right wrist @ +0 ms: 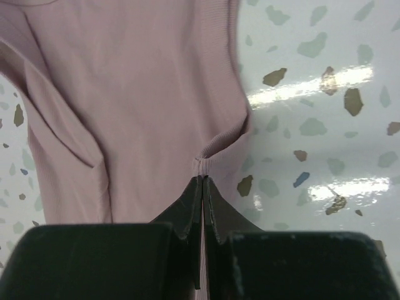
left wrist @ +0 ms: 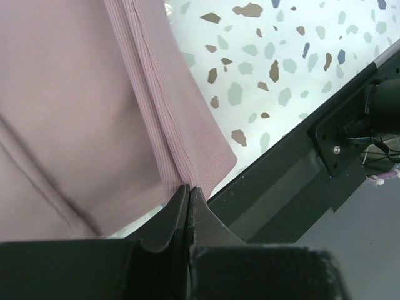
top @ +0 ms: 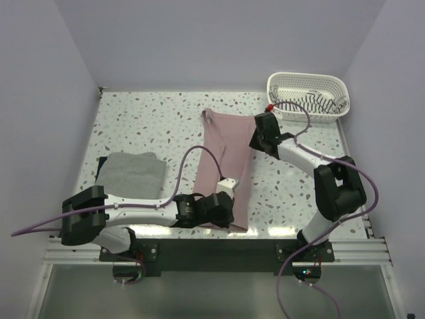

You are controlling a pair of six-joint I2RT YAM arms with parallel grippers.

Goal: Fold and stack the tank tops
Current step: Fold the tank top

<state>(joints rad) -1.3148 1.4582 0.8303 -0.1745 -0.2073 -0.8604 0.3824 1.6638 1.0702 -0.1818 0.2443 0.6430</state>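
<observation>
The dusty pink tank top [top: 226, 159] lies lengthwise down the middle of the table. My left gripper [top: 229, 214] is shut on its near hem; the left wrist view shows the ribbed pink edge [left wrist: 187, 150] pinched between the closed fingers [left wrist: 189, 190]. My right gripper [top: 260, 136] is shut on the far right edge of the pink top [right wrist: 156, 94], cloth bunched at the fingertips [right wrist: 203, 180]. A folded light grey tank top [top: 133, 174] lies at the left. The striped tank top [top: 317, 103] lies in the basket. The dark navy top shows as a dark edge under the folded grey top.
The white lattice basket [top: 335, 86] stands at the far right corner. The black mounting rail [top: 212, 246] runs along the near table edge, also in the left wrist view [left wrist: 300, 181]. Purple cables loop over both arms.
</observation>
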